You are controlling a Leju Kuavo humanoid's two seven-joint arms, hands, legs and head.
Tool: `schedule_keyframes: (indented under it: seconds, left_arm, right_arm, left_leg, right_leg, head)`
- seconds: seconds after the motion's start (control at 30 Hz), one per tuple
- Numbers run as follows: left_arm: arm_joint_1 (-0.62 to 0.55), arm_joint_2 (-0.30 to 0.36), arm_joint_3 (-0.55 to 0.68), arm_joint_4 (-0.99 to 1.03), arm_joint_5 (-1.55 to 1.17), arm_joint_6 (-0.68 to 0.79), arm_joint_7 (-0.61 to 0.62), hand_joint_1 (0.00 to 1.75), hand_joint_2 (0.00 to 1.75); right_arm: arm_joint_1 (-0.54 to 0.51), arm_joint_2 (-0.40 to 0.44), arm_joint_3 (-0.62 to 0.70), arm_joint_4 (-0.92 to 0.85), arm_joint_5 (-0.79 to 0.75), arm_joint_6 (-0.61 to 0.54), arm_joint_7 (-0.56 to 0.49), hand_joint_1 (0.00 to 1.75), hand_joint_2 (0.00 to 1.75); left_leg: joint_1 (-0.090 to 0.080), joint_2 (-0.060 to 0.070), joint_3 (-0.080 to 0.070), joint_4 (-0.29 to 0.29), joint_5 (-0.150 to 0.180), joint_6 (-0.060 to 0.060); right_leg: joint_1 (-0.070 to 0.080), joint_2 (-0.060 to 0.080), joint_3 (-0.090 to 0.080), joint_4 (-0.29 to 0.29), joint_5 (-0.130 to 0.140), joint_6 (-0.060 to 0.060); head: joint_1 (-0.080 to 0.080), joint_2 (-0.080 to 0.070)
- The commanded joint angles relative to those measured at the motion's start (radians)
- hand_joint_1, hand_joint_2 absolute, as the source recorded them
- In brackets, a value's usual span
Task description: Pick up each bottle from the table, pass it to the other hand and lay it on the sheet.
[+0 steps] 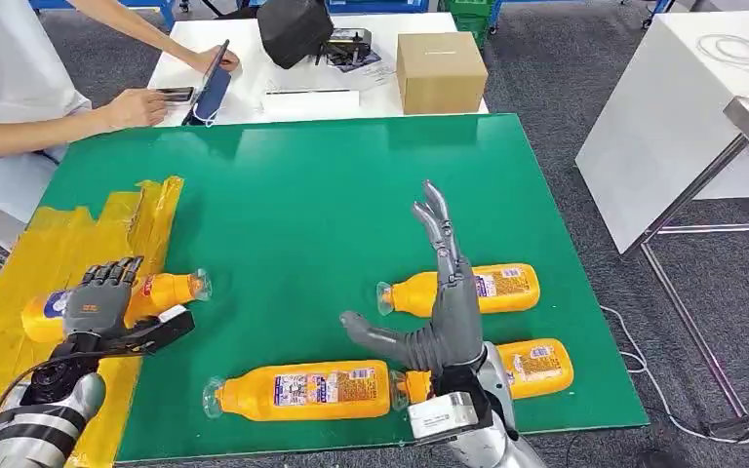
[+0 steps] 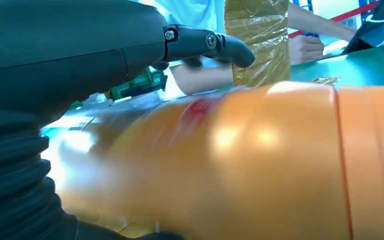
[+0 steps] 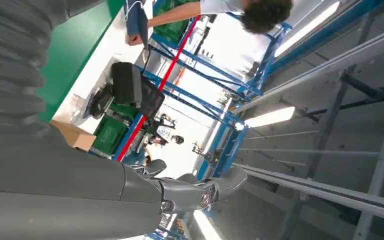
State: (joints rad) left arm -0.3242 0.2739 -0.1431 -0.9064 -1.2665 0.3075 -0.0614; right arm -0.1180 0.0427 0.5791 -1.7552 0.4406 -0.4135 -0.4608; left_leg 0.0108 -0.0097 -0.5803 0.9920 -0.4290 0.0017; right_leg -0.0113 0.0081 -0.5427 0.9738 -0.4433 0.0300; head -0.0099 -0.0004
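The left hand (image 2: 80, 65) lies over an orange bottle (image 2: 260, 165), thumb (image 2: 205, 42) low beside it.

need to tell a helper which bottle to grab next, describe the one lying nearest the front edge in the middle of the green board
Start at the green board and follow its near edge toward the middle. There an orange bottle lies on its side, cap end toward the yellow sheet. Unlike the two bottles beside the right hand, it lies fully uncovered, and it looks the longest.

You're looking at grey carpet floor (image 1: 566, 68). A white table (image 1: 390, 93) beyond carries a cardboard box (image 1: 440, 71) and black bag (image 1: 295, 29). Another white table (image 1: 668, 107) stands right. Blue racking (image 3: 220, 100) and ceiling lights (image 3: 272, 116) show overhead.
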Motion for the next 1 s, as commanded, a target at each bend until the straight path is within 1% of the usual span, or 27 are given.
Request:
schedule_keyframes:
  seconds: [0.03,0.1,0.13,0.17,0.2,0.23,0.3,0.33,0.37,0.43,0.5,0.53,0.57,0.63,0.67,0.73,0.77,0.87,0.9,0.93,1.0]
  left_arm:
    - [0.011,0.016,-0.06,0.039,-0.025,-0.005,0.04,0.0,1.75]
    - [0.02,0.012,-0.049,0.039,-0.01,0.012,0.03,0.0,1.75]
    - [0.067,-0.017,0.01,-0.043,0.124,0.055,-0.055,0.0,1.75]
    - [0.067,-0.017,0.01,-0.043,0.124,0.055,-0.055,0.0,1.75]
    - [0.085,-0.026,0.031,-0.075,0.188,0.059,-0.105,0.0,1.75]
    - [0.124,-0.048,0.067,-0.149,0.322,0.063,-0.21,0.0,1.75]
    - [0.199,-0.061,0.114,-0.275,0.477,0.042,-0.311,0.0,1.75]
    - [0.243,-0.068,0.139,-0.351,0.526,0.043,-0.337,0.0,1.75]
    - [0.264,-0.075,0.161,-0.388,0.565,0.046,-0.359,0.0,1.75]
    - [0.298,-0.09,0.221,-0.443,0.587,0.061,-0.375,0.0,1.75]
    - [0.3,-0.104,0.251,-0.45,0.603,0.08,-0.401,0.0,1.75]
    - [0.3,-0.104,0.251,-0.45,0.603,0.08,-0.401,0.0,1.75]
    - [0.3,-0.104,0.251,-0.45,0.603,0.08,-0.401,0.0,1.75]
    - [0.273,-0.147,0.281,-0.434,0.587,0.155,-0.42,0.0,1.75]
    - [0.266,-0.159,0.28,-0.431,0.578,0.172,-0.421,0.0,1.75]
    - [0.245,-0.195,0.282,-0.43,0.579,0.23,-0.427,0.0,1.75]
    - [0.244,-0.198,0.277,-0.431,0.579,0.231,-0.426,0.0,1.75]
    - [0.241,-0.224,0.268,-0.453,0.62,0.243,-0.44,0.0,1.75]
    - [0.241,-0.225,0.266,-0.454,0.62,0.243,-0.44,0.0,1.75]
    - [0.24,-0.237,0.261,-0.463,0.647,0.239,-0.446,0.0,1.75]
    - [0.239,-0.238,0.252,-0.464,0.646,0.238,-0.444,0.0,1.75]
  right_arm:
    - [-0.019,-0.011,-0.021,0.044,0.008,0.008,0.013,0.0,1.75]
    - [-0.022,-0.015,-0.017,0.054,0.018,0.017,0.024,0.0,1.75]
    - [-0.019,-0.024,-0.013,0.067,0.037,0.026,0.039,0.0,1.75]
    - [-0.019,-0.024,-0.013,0.067,0.037,0.026,0.039,0.0,1.75]
    - [-0.02,-0.028,-0.009,0.07,0.046,0.033,0.048,0.0,1.75]
    - [-0.025,-0.04,0.001,0.08,0.068,0.051,0.066,0.0,1.75]
    - [-0.035,-0.052,0.019,0.105,0.101,0.077,0.086,0.0,1.75]
    - [-0.045,-0.059,0.032,0.127,0.117,0.092,0.094,0.0,1.75]
    - [-0.05,-0.064,0.04,0.137,0.134,0.107,0.109,0.0,1.75]
    - [-0.062,-0.069,0.06,0.167,0.166,0.135,0.132,0.0,1.75]
    - [-0.072,-0.076,0.078,0.185,0.189,0.155,0.149,0.0,1.75]
    - [-0.072,-0.076,0.078,0.185,0.189,0.155,0.149,0.0,1.75]
    - [-0.072,-0.076,0.078,0.185,0.189,0.155,0.149,0.0,1.75]
    - [-0.089,-0.084,0.112,0.213,0.238,0.179,0.167,0.0,1.75]
    - [-0.094,-0.085,0.127,0.222,0.256,0.187,0.173,0.0,1.75]
    - [-0.126,-0.089,0.179,0.277,0.315,0.221,0.205,0.0,1.75]
    - [-0.129,-0.084,0.186,0.289,0.316,0.221,0.206,0.0,1.75]
    - [-0.185,-0.083,0.27,0.386,0.376,0.288,0.247,0.0,1.75]
    - [-0.187,-0.08,0.272,0.393,0.378,0.285,0.248,0.0,1.75]
    - [-0.224,-0.082,0.322,0.451,0.4,0.323,0.267,0.0,1.75]
    - [-0.234,-0.074,0.335,0.479,0.399,0.319,0.27,0.0,1.75]
  left_leg:
    - [0.0,0.002,0.004,-0.001,-0.001,0.0]
    - [0.0,0.001,0.003,-0.001,-0.001,0.0]
    - [0.0,0.003,0.005,-0.002,-0.001,0.0]
    - [0.0,0.002,0.004,-0.002,-0.001,0.0]
    - [0.0,0.002,0.003,-0.001,-0.001,0.0]
    - [0.0,0.001,0.005,-0.001,-0.001,0.001]
    - [0.001,0.002,0.006,-0.001,-0.002,0.001]
    - [0.0,0.003,0.004,-0.001,-0.001,0.001]
    - [0.0,0.005,0.005,-0.001,-0.002,0.001]
    - [0.0,0.004,0.002,-0.001,-0.002,0.001]
    - [0.0,0.004,0.002,-0.001,-0.001,0.0]
    - [0.001,0.007,0.007,-0.001,-0.004,0.001]
    - [0.001,0.004,0.003,-0.001,-0.002,0.0]
    - [0.001,0.003,0.003,-0.001,-0.002,0.0]
    - [0.001,0.001,0.001,-0.001,-0.001,0.0]
    - [0.0,0.001,0.001,-0.001,-0.001,0.0]
    - [0.001,0.001,0.002,-0.001,-0.001,0.0]
    - [0.0,0.001,0.001,-0.001,-0.001,0.0]
    - [0.001,0.002,0.003,-0.001,-0.001,0.0]
    - [0.001,0.002,0.003,-0.001,-0.001,0.001]
    - [0.001,0.002,0.004,-0.001,-0.001,0.001]
  right_leg:
    - [0.001,0.001,0.003,-0.002,-0.001,-0.001]
    - [0.0,0.0,0.003,-0.001,0.0,-0.001]
    - [0.001,0.001,0.004,-0.002,-0.001,-0.001]
    - [0.0,0.001,0.004,-0.002,-0.001,-0.001]
    - [0.0,0.001,0.003,-0.001,0.0,0.0]
    - [0.001,0.0,0.005,-0.003,-0.001,-0.001]
    - [0.002,0.0,0.007,-0.004,-0.001,-0.001]
    - [0.0,0.002,0.003,-0.002,0.0,0.0]
    - [0.001,0.003,0.004,-0.003,0.0,0.0]
    - [0.001,0.003,0.001,-0.002,0.0,0.0]
    - [0.0,0.003,0.001,-0.002,0.0,0.0]
    - [0.002,0.004,0.006,-0.003,-0.002,-0.001]
    - [0.001,0.002,0.002,-0.002,-0.001,-0.001]
    - [0.001,0.001,0.002,-0.002,-0.001,-0.001]
    - [0.001,-0.001,0.001,-0.002,0.0,-0.001]
    - [0.0,0.0,0.001,-0.002,0.0,-0.001]
    - [0.001,0.0,0.002,-0.003,0.0,-0.001]
    - [0.0,0.0,0.001,-0.002,0.0,0.0]
    - [0.001,0.0,0.003,-0.003,0.0,-0.001]
    - [0.001,0.0,0.004,-0.003,0.0,-0.001]
    - [0.001,0.0,0.004,-0.003,0.0,-0.001]
  head:
    - [0.0,0.0]
    - [0.0,0.0]
    - [0.0,0.0]
    - [0.0,0.0]
    - [0.0,0.0]
    - [0.0,0.0]
    - [0.0,0.0]
    - [0.0,0.0]
    - [0.0,0.0]
    - [0.001,0.0]
    - [0.0,0.0]
    - [0.001,0.0]
    - [0.0,0.0]
    - [0.0,0.0]
    - [0.0,0.0]
    - [0.0,0.0]
    - [0.0,0.0]
    - [0.0,0.0]
    - [0.0,0.0]
    - [0.0,0.0]
    - [0.0,0.0]
